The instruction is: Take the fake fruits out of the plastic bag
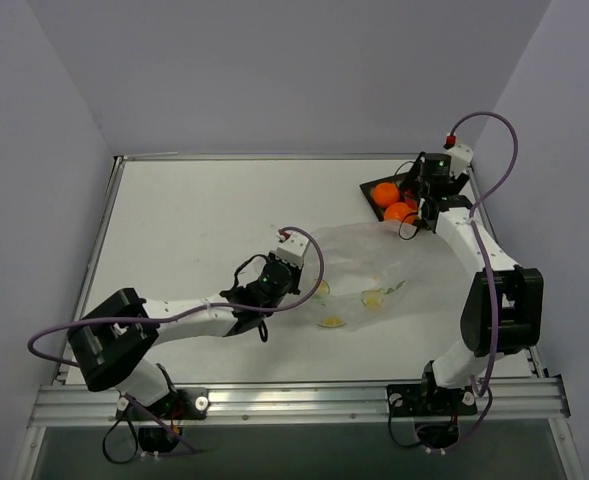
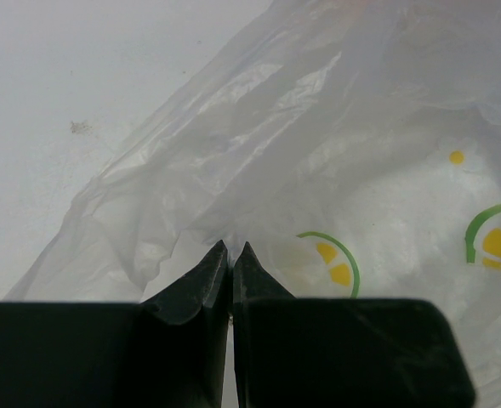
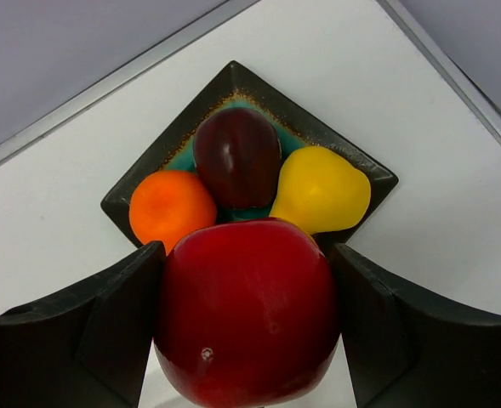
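The clear plastic bag [image 1: 366, 262] printed with citrus slices is held up by its left edge mid-table, and no fruit shows inside it. My left gripper [image 1: 307, 282] is shut on the bag's left edge, with crinkled film pinched at the fingertips [image 2: 231, 248]. My right gripper [image 3: 248, 340] is shut on a glossy red apple [image 3: 246, 314] and holds it just above the dark square tray [image 3: 365, 177]. On the tray lie an orange ball [image 3: 172, 206], a dark red fruit [image 3: 236, 155] and a yellow pear [image 3: 320, 189]. The top view shows two orange balls [image 1: 384, 193] on the tray [image 1: 371, 186], partly under my right gripper [image 1: 420, 205].
The tray sits at the table's far right corner, close to the raised metal edge [image 3: 454, 64]. The grey walls enclose the back and sides. The left arm [image 1: 189, 312] stretches low across the near left of the table.
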You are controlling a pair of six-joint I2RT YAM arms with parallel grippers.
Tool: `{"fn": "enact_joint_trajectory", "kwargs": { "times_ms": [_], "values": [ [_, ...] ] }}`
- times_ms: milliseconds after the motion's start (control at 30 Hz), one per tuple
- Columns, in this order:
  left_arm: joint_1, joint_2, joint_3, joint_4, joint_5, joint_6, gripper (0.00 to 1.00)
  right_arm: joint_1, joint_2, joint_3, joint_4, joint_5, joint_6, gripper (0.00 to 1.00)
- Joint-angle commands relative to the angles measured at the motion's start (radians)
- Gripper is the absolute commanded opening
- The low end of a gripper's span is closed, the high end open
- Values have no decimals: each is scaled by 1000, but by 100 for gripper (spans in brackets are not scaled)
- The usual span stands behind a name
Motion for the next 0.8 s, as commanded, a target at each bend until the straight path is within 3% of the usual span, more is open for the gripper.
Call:
{"fn": "enact_joint_trajectory", "kwargs": {
  "times_ms": [0,500,767],
  "values": [
    [17,-1,17,25,-1,-13,2,-28,39,87,95,-79,-22,46],
    [31,50,34,28,67,-26,2,-28,280,191,135,-121,-14,53],
    [28,56,38,31,90,-35,2,-28,320,214,125,-118,-19,75]
  ]
}}
